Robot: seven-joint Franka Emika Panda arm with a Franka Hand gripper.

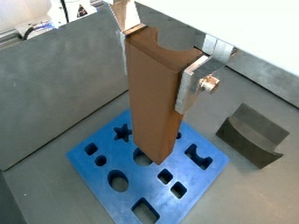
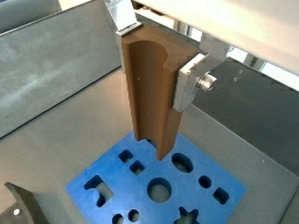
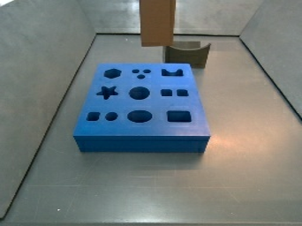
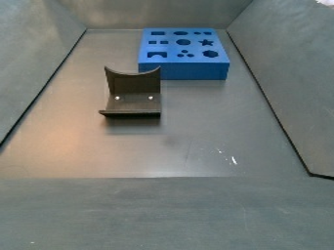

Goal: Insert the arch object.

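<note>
My gripper (image 1: 160,61) is shut on a tall orange-brown column (image 1: 155,96) and holds it upright above the blue board (image 1: 105,179). A semicircular groove runs down one side of the column, so its end face has an arch outline; this is the arch object. It shows in both wrist views, also (image 2: 152,92), with the gripper (image 2: 158,57) at its upper end. In a side view the column (image 3: 157,22) hangs over the board's far edge (image 3: 141,62), clear of the holes. The board's arch-shaped hole (image 3: 177,73) is uncovered.
The dark fixture (image 4: 131,93), a base plate with an upright curved-top wall, stands on the floor apart from the board (image 4: 183,66); it also shows beside the board (image 1: 251,131) and behind it (image 3: 186,53). Grey walls (image 3: 48,79) enclose the floor.
</note>
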